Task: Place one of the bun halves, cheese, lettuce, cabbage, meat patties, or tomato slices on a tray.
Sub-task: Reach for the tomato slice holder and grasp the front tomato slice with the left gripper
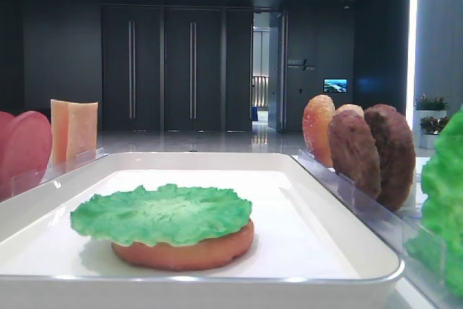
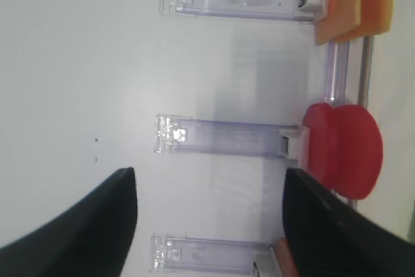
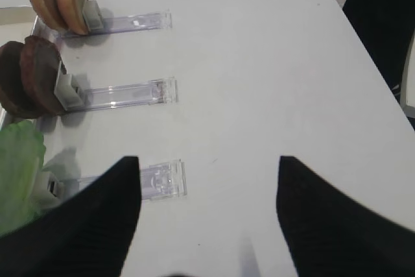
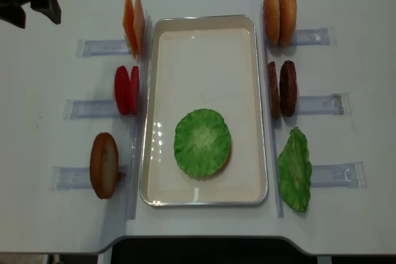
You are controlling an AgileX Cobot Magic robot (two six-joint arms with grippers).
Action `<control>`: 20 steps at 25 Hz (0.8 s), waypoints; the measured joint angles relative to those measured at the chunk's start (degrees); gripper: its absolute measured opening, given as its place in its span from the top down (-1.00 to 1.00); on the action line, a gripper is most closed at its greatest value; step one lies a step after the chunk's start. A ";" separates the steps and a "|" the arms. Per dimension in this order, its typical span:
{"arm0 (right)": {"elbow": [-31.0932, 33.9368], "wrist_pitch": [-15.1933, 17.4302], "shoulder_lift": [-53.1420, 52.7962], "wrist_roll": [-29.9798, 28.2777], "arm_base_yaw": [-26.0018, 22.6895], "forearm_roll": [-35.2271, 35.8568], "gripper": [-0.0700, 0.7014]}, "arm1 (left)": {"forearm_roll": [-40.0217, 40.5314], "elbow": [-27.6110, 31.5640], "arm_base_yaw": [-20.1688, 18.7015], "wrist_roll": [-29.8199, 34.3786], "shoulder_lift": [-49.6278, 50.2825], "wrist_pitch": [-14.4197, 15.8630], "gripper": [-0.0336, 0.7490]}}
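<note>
- A round lettuce leaf (image 4: 202, 142) is lying on a bun half (image 1: 184, 247) inside the white tray (image 4: 204, 24).
- The left gripper (image 2: 207, 222) is hovering spread wide, holding nothing.
- The right gripper (image 3: 207, 215) is hanging open above the table (image 3: 272, 63).

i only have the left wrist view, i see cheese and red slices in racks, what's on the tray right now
Observer: One round lettuce leaf lies flat in the white tray, toward its near end.
Operator: anything under it
Observer: Yes, the low front view shows a bun half beneath the lettuce, its edge showing all along the front.
Operator: what's left on the right side racks
Observer: Two bun halves, two meat patties and one more lettuce piece, each standing in a clear rack.
Operator: is the right claw holding anything
Observer: No, the right claw is open over bare table with nothing between its fingers.
</note>
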 joint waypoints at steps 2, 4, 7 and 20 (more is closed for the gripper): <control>0.00 0.00 0.00 0.00 0.00 0.00 -0.31 | 1.04 -1.69 0.00 -0.12 2.73 0.12 -0.45; 0.00 0.00 0.00 0.00 0.00 0.00 -0.31 | 1.76 -2.92 0.00 -0.56 4.67 0.12 -0.45; 0.00 0.00 0.00 0.00 0.00 0.00 -0.31 | 1.95 -3.89 0.00 -1.02 6.38 0.17 -0.45; 0.00 0.00 0.00 0.00 0.00 0.00 -0.31 | 3.15 -4.01 -10.15 -9.14 6.87 0.28 -0.45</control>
